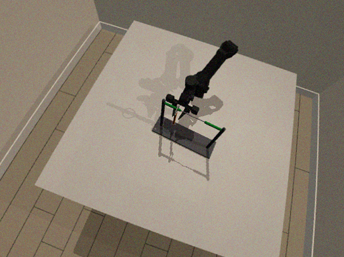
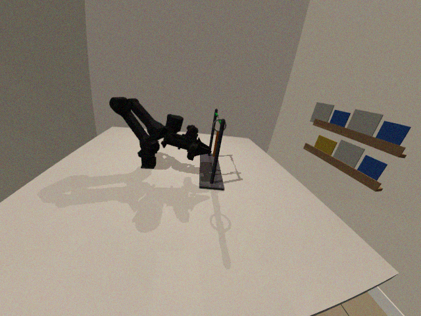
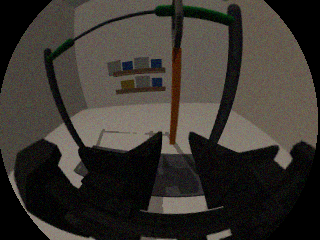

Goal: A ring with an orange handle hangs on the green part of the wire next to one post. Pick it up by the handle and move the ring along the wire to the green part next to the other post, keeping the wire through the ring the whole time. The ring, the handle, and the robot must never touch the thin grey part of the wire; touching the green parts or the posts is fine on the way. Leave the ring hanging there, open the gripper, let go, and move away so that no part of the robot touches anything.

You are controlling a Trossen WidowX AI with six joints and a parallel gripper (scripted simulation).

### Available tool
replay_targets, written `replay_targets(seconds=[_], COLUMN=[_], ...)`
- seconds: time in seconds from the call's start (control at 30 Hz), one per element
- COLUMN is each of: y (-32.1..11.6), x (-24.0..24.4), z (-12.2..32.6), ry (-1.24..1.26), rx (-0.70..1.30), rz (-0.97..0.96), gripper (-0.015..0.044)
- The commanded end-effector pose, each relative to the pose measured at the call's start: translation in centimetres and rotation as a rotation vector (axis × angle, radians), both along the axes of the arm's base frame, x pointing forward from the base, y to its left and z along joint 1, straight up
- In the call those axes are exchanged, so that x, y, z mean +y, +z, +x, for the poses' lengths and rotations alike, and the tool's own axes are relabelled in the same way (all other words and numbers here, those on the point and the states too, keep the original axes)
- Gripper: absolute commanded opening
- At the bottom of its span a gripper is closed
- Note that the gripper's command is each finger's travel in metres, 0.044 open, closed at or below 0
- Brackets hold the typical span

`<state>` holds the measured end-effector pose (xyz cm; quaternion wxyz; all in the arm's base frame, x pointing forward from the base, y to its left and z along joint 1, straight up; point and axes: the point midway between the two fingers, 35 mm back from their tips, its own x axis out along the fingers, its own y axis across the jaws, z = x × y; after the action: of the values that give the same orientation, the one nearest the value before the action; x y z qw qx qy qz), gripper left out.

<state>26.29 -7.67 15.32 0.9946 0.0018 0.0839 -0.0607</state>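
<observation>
The ring [image 1: 177,109] [image 3: 177,27] hangs around the green wire part [image 1: 169,105] [image 3: 207,13] next to one post [image 1: 162,115] [image 2: 218,153] [image 3: 233,75]. Its orange handle [image 1: 174,119] [image 2: 216,144] [image 3: 176,90] points down. The gripper [image 1: 176,117] [image 2: 210,151] [image 3: 176,135] is partly open and empty. Its tips are level with the handle's lower part, on the arm's side. In the wrist view the handle's lower end lines up with the gap between them. Contact is not visible.
The thin grey wire [image 1: 196,117] [image 3: 112,22] leads to the other green part [image 1: 213,126] [image 3: 62,49] at the far post [image 1: 216,137] [image 3: 60,105]. Both posts stand on a dark base plate [image 1: 196,145] [image 2: 211,186]. Wall shelves [image 2: 356,135] are beyond the table.
</observation>
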Motion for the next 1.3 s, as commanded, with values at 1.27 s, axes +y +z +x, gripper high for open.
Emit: replay_targets(seconds=[1.27], y=[-1.0], x=[-0.4], z=[4.5], ry=[-0.005], rx=[-0.013], rz=[0.0], gripper=[0.016])
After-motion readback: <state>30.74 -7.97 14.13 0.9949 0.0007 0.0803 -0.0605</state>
